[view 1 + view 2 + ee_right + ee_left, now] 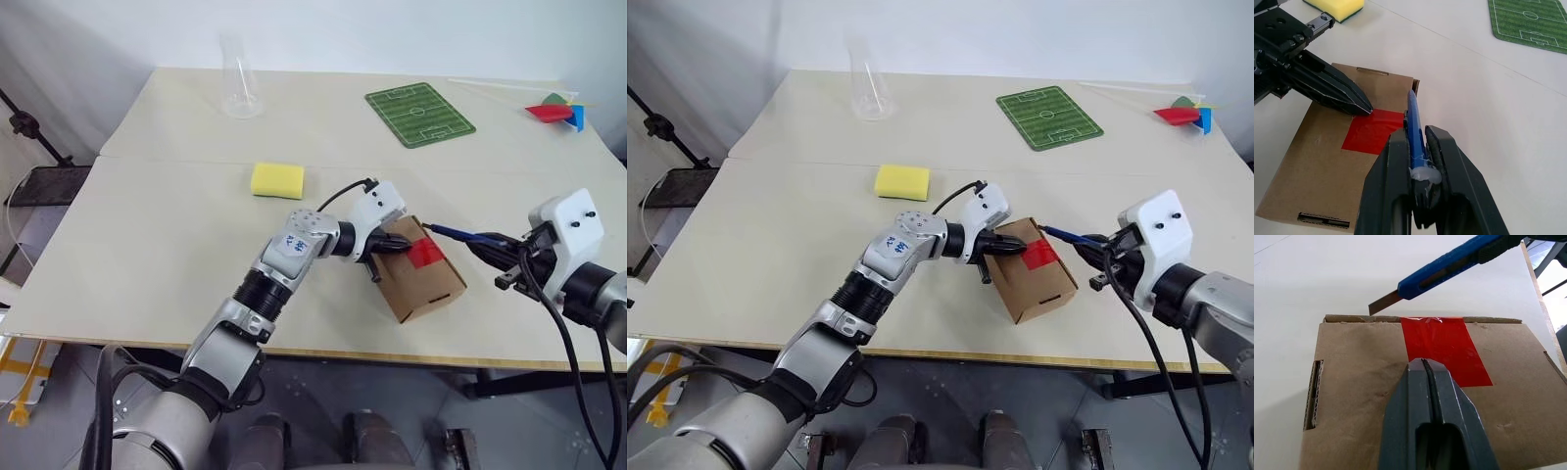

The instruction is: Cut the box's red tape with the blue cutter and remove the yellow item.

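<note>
The brown box (431,286) lies on the table near its front edge, with the red tape (426,253) across its top. My left gripper (1422,363) is shut, and its tips rest on the box top at the edge of the tape. From the right, my right gripper (1418,131) is shut on the blue cutter (453,233). The cutter's bare blade (1383,303) hovers just past the box's edge, by the end of the tape. The yellow item is in plain view.
A yellow sponge (277,179) lies behind the box to the left. Farther back stand a clear glass vessel (239,90) and a green football-pitch mat (419,115). A red paper pinwheel (556,110) lies at the far right corner. The table's front edge (294,351) runs close below the box.
</note>
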You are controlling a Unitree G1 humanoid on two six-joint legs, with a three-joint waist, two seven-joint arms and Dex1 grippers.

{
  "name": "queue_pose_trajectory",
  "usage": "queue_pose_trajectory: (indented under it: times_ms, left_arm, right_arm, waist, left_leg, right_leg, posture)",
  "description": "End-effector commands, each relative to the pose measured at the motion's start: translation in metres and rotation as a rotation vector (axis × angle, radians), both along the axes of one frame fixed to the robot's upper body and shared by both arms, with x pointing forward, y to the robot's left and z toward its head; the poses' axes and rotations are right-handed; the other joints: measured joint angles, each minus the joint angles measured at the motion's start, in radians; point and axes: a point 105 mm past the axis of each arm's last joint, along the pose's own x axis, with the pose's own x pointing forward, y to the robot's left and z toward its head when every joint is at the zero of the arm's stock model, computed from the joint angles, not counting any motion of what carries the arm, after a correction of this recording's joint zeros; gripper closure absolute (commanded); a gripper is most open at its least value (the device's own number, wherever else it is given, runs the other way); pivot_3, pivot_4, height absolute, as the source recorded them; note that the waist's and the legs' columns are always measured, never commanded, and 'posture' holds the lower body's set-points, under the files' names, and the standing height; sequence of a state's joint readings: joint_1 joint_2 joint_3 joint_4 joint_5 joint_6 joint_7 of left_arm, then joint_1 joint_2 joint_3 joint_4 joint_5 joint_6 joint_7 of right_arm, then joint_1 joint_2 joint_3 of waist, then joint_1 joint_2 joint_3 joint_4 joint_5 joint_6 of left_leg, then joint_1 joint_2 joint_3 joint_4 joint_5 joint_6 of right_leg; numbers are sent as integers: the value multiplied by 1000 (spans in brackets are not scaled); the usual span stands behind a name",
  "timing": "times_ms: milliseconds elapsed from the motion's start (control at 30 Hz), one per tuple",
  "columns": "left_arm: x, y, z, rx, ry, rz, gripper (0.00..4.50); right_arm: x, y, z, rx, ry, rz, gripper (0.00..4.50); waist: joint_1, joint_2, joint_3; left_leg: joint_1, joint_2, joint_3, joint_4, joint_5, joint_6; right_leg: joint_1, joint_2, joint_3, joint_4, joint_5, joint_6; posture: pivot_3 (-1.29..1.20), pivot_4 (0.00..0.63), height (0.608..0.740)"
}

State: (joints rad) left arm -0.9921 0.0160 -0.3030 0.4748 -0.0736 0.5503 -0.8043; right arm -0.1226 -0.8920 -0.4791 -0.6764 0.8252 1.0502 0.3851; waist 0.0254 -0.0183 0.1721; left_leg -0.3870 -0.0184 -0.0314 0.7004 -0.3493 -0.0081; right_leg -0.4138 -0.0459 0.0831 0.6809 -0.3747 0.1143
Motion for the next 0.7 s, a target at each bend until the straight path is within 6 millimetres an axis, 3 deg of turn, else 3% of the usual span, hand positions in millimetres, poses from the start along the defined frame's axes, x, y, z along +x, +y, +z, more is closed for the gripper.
queue_pose_trajectory:
  times_ms: [33, 500, 700]
  left_arm:
    - [-6, 1, -21, 58, 58, -10, 4500]
    - [-4, 2, -24, 92, 31, -13, 4500]
    - [-2, 2, -47, 257, -45, -44, 4500]
  right_arm:
    - [-3, -1, 5, -7, -35, -10, 4334]
    - [-6, -2, -5, -16, 31, -8, 4334]
    - [3, -7, -4, -13, 120, -56, 4334]
  waist:
    - [0, 0, 0]
    - [0, 0, 0]
    - [3, -5, -5]
  left_leg:
    - [0, 0, 0, 0, 0, 0]
    - [0, 0, 0, 0, 0, 0]
    - [1, 0, -1, 0, 0, 0]
  right_leg:
    - [0, 0, 0, 0, 0, 0]
    - [0, 0, 0, 0, 0, 0]
    - [1, 0, -1, -1, 0, 0]
  posture:
    - [0, 150, 740]
    - [0, 150, 740]
    - [0, 150, 740]
